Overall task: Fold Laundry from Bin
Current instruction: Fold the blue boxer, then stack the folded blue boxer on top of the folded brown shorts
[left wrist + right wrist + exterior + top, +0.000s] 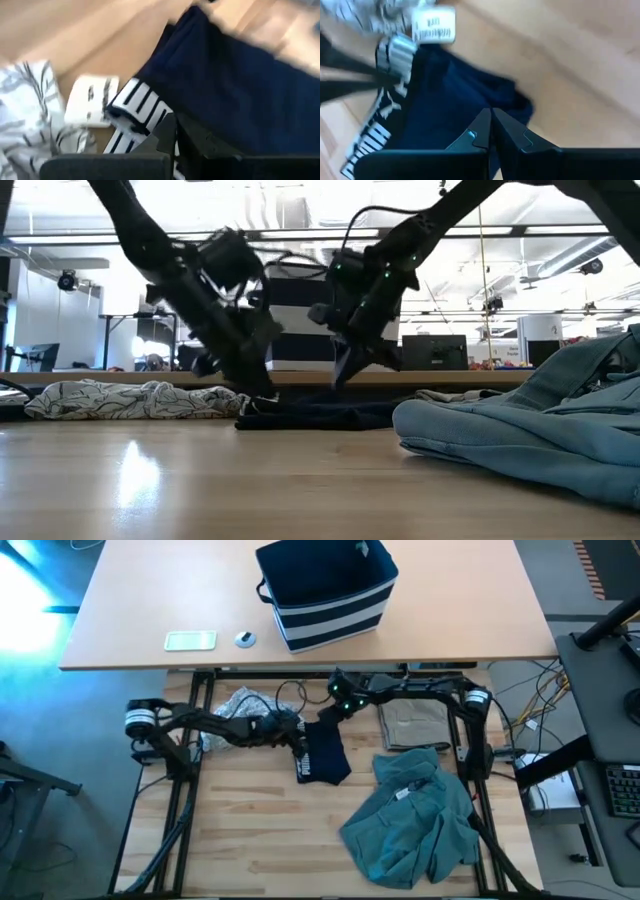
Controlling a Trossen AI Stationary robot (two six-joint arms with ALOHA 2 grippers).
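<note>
Navy garment (324,752) under both closed fingers (167,131)

L arm: reaching inward, left gripper (297,732) fingers closed | R arm: reaching inward, right gripper (328,712) fingers closed, near the left one

White print (132,107) on navy garment (235,95) (blurred) reads PUMA

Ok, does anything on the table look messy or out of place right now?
The teal-green garment lies crumpled toward the right front, and the grey-white patterned one is bunched at the left. The tan garment lies flat. The bin stands upright on the far table. Nothing looks spilled or damaged.
</note>
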